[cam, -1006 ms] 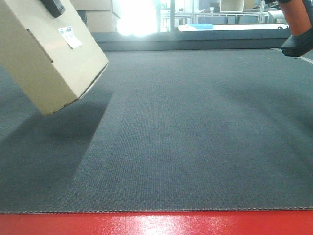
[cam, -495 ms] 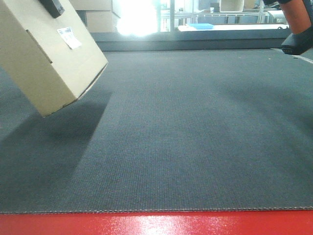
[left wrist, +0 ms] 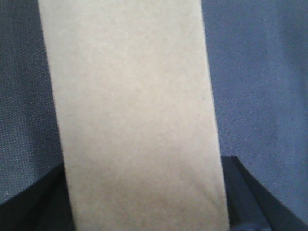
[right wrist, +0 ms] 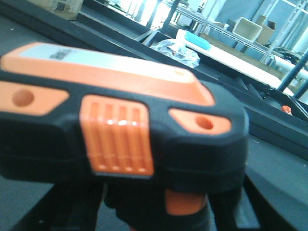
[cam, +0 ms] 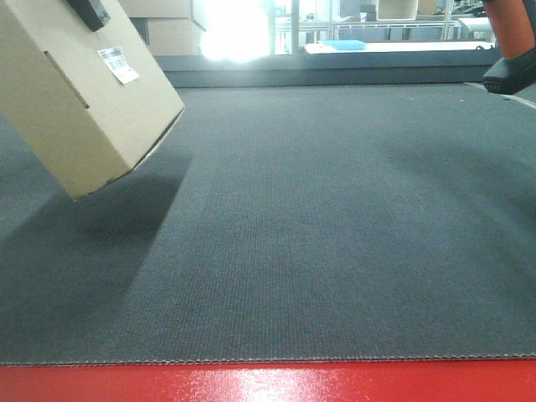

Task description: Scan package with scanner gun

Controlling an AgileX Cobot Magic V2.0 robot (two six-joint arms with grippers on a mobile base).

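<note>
1. Two objects hang above the grey mat (cam: 318, 218), well apart. The package (cam: 84, 100) is tilted at the far left of the front view, its lowest corner clear of the mat. The scanner gun (cam: 512, 50) is at the far right edge, with only its orange handle and black foot in view.
2. Slipping is the first risk. The left gripper (left wrist: 144, 211) is closed on the package, dark fingers (left wrist: 250, 192) flanking the cardboard in the left wrist view. In the front view only one black finger tip (cam: 90, 12) shows, up near the top edge. With so much box hanging below a high hold, it could swing or slide out and drop.
3. A missed read is the second risk. The barcode sticker (cam: 119, 64) is small and sits on the slanted upper face, just beside the thin slot (cam: 67, 79). If the gun comes in at a shallow angle, its beam may skim the label or land on bare cardboard.
4. The right gripper (right wrist: 159, 216) appears clamped on the gun's handle under the black head. The right wrist view does not show whether any finger reaches the trigger, so the scan may never fire.
5. A collision is possible as the two close in. The box's low corner or the gun's foot could strike the mat, or the gun could knock the box.
</note>
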